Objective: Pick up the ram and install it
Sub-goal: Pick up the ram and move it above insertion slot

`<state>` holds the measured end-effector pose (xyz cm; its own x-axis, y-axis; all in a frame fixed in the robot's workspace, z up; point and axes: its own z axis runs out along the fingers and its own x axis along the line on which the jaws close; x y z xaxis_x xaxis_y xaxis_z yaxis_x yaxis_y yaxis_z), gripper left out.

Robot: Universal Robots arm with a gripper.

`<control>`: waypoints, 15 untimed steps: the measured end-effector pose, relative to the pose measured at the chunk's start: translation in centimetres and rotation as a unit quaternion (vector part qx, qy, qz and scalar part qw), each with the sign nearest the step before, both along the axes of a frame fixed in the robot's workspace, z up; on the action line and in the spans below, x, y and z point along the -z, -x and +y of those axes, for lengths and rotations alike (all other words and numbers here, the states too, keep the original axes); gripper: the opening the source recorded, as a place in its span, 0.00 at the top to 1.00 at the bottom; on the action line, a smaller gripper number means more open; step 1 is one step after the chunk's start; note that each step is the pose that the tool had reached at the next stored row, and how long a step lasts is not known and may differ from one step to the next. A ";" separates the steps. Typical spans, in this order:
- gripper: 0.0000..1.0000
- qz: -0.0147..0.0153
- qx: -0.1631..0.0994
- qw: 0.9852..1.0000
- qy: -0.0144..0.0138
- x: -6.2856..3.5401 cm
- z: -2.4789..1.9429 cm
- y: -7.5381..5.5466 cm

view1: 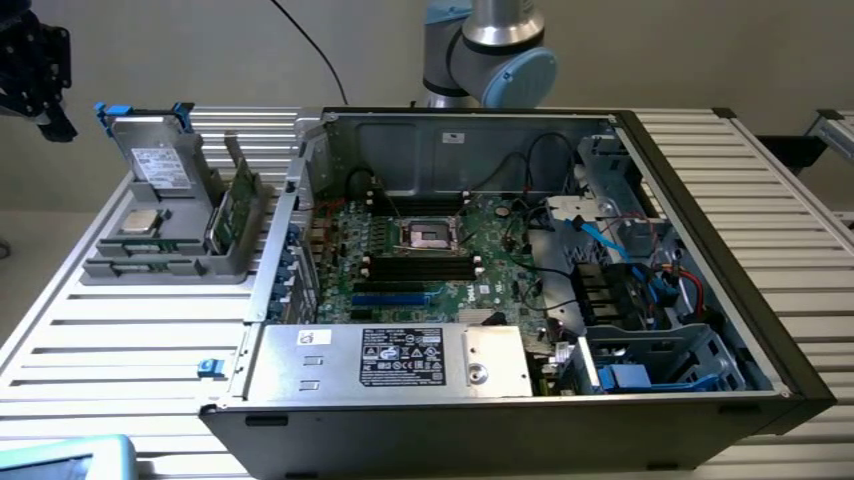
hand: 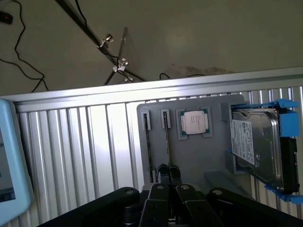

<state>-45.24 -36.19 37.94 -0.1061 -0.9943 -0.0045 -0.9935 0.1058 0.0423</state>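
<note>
The black claw (view1: 51, 118) hangs high above the slatted aluminium counter (view1: 107, 330). Its fingers are pressed together and hold nothing.

The ram (view1: 243, 205), a thin green circuit-board stick, stands on edge in a slot of the grey plastic holder tray (view1: 147, 268). It sits well below the claw and off to the exterior view's right of it. In the wrist view it appears edge-on as a narrow line (hand: 167, 142) directly ahead of the claw (hand: 169, 176). A second stick of the same kind (hand: 148, 151) stands just beside it. On its other side lies a square silver processor chip (hand: 194, 123), and beyond that a grey boxy drive in a blue bracket (hand: 258, 142).

The work appears to be at the approach, with the ram not yet touched. To do this step well:

- **Spread:** the fingers must part before the claw comes down, only far enough to straddle the thin board without catching the neighbouring stick.
- **Alignment:** the finger faces should run parallel to the stick, centred along its length, so it does not swing when lifted.
- **Grip:** hold the upper edge, pressing on bare board where possible, not on the small chips.
- **Lift:** draw it straight up along the slot, since a tilted pull would probably jam it or shift the tray.

The open black computer case (view1: 707, 215), with its memory slots (view1: 420, 265), lies farther off on the same side, well apart from the claw.
</note>
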 end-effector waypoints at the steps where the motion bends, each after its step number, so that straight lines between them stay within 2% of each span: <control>1: 0.82 0.000 0.000 1.000 0.000 0.00 0.00 0.0; 2: 0.75 0.000 0.000 1.000 0.000 0.00 0.00 0.0; 3: 0.75 0.000 0.000 1.000 0.000 0.00 0.00 0.0; 5: 0.64 0.000 0.000 1.000 0.000 0.00 0.00 0.0; 8: 0.58 0.000 0.000 1.000 0.000 0.06 0.01 0.0; 10: 0.45 0.000 0.000 1.000 0.001 0.34 0.01 -0.1; 15: 0.45 0.000 0.000 1.000 0.001 1.26 0.01 -0.2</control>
<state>-45.01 -36.18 36.68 -0.1062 -0.9943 -0.0016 -0.9935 0.1060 0.0419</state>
